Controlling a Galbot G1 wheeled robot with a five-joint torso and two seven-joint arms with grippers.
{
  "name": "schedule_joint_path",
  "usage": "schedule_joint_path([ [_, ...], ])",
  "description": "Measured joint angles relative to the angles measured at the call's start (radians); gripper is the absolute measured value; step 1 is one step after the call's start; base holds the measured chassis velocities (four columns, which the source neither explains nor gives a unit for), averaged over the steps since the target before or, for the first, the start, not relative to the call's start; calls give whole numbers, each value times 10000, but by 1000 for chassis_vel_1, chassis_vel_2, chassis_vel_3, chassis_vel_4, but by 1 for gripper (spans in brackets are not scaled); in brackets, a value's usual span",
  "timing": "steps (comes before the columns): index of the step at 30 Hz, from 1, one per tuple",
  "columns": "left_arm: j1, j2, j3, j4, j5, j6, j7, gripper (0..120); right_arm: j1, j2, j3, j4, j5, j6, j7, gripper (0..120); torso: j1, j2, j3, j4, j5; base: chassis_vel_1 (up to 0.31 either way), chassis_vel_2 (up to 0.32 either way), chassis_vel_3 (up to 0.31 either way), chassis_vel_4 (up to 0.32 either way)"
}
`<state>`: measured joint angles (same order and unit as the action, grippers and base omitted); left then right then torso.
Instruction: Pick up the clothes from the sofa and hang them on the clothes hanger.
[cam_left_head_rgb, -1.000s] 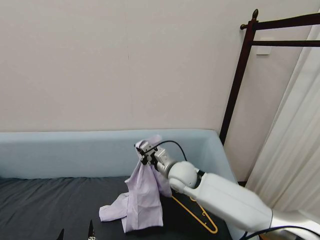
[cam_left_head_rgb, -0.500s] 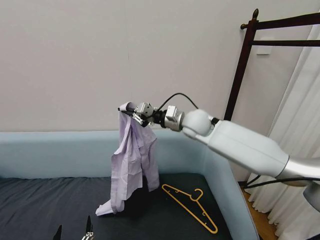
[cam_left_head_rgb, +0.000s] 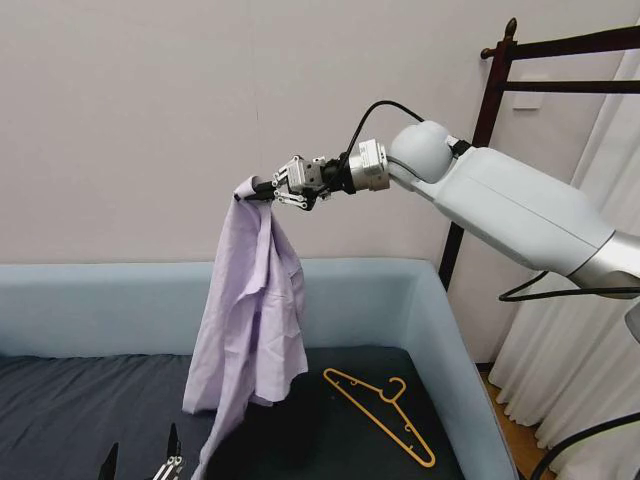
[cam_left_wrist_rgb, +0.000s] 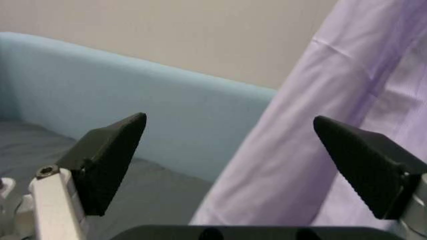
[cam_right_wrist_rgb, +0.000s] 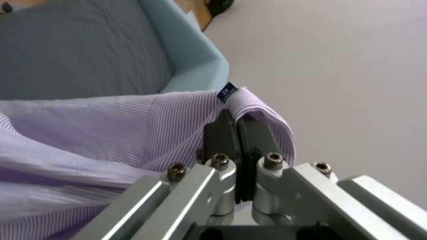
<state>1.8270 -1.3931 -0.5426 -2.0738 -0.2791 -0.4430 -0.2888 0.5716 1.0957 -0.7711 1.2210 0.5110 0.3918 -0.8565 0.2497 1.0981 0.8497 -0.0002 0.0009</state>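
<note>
Above the sofa (cam_left_head_rgb: 100, 300), the right end effector (cam_left_head_rgb: 258, 188) clamped the collar of the lilac shirt (cam_left_head_rgb: 250, 310); its wrist view revealed a blue label (cam_right_wrist_rgb: 227, 92) there. Near and low, the left end effector (cam_left_wrist_rgb: 228, 121) gaped open.

I count one lilac shirt (cam_left_head_rgb: 250, 320), one yellow hanger (cam_left_head_rgb: 385, 405) at its four o'clock, one sofa (cam_left_head_rgb: 100, 300), one wooden rack (cam_left_head_rgb: 480, 150), two grippers: right gripper (cam_left_head_rgb: 262, 187), left gripper (cam_left_wrist_rgb: 228, 121).

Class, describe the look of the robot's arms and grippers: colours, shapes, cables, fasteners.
The right arm has a smooth white-grey shell with a rounded joint and a black cable looping from the wrist. The right gripper is silver metal linkage with hex-socket screws and black jaws. The left gripper has black wedge-shaped jaws on pale metal mounts.
</note>
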Motion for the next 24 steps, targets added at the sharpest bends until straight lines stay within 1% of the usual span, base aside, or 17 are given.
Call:
schedule_joint_path([
  [2, 34, 9, 0, 2, 1, -29, -1, 99, -215, -78, 41, 163, -107, 2, 4, 0, 0, -1, 0, 0, -1, 0, 0, 0, 0],
  [3, 70, 28, -1, 23, 3, -74, -3, 99, -585, -223, 88, 428, -266, 1, 43, 0, 0, 0, 0, 0, 0, 0, 0, 0, 0],
  [5, 114, 64, 0, 116, 8, -120, -5, 99, -1745, -561, 323, 941, -906, 8, 143, 0, 0, 0, 0, -1, 1, 0, 0, 0, 0],
  [6, 114, 64, 0, 116, 8, -120, -5, 99, -1745, -561, 323, 941, -906, 8, 143, 0, 0, 0, 0, -1, 1, 0, 0, 0, 0],
  [7, 114, 76, 0, 171, 10, -129, -5, 99, -2437, -706, 456, 1104, -1326, 93, 162, 0, 0, -1, 1, -4, 6, 0, 0, 0, 0],
  [9, 83, 90, 0, 273, 13, -129, -5, 99, -3601, -816, 805, 1129, -2171, 468, 164, 0, 0, -1, 1, -6, 5, 0, 0, 0, 0],
  [10, 83, 90, 0, 273, 13, -129, -5, 99, -3601, -816, 805, 1129, -2171, 468, 164, 0, 0, -1, 1, -6, 5, 0, 0, 0, 0],
  [13, 104, 24, -23, 376, 43, -110, -4, 99, -5283, -665, 1361, 772, -3740, 1225, -80, 0, 0, -1, 1, -4, 5, 0, 0, 0, 0],
  [14, 104, 24, -23, 376, 43, -110, -4, 99, -5283, -665, 1361, 772, -3740, 1225, -80, 0, 0, -1, 1, -4, 5, 0, 0, 0, 0],
  [17, 277, -93, -21, 436, 173, -202, -4, 99, -6636, -353, 1720, 167, -5089, 1871, -102, 0, -1, -1, 1, -2, 4, 0, 0, 0, 0],
  [19, 310, -145, -16, 499, 238, -229, -5, 99, -7229, 31, 2102, -644, -5846, 2279, 30, 0, -1, -1, 1, -2, 2, 0, 0, 0, 0],
  [20, 310, -145, -16, 499, 238, -229, -5, 99, -7229, 31, 2102, -644, -5846, 2279, 30, 0, -1, -1, 1, -2, 2, 0, 0, 0, 0],
  [23, 366, -174, -18, 546, 285, -237, -7, 99, -7733, 729, 2877, -2258, -6634, 2788, 201, 0, 0, -1, 1, -1, 3, 0, 0, 0, 0],
  [24, 366, -174, -18, 546, 285, -237, -7, 99, -7733, 729, 2877, -2258, -6634, 2788, 201, 0, 0, -1, 1, -1, 3, 0, 0, 0, 0],
])
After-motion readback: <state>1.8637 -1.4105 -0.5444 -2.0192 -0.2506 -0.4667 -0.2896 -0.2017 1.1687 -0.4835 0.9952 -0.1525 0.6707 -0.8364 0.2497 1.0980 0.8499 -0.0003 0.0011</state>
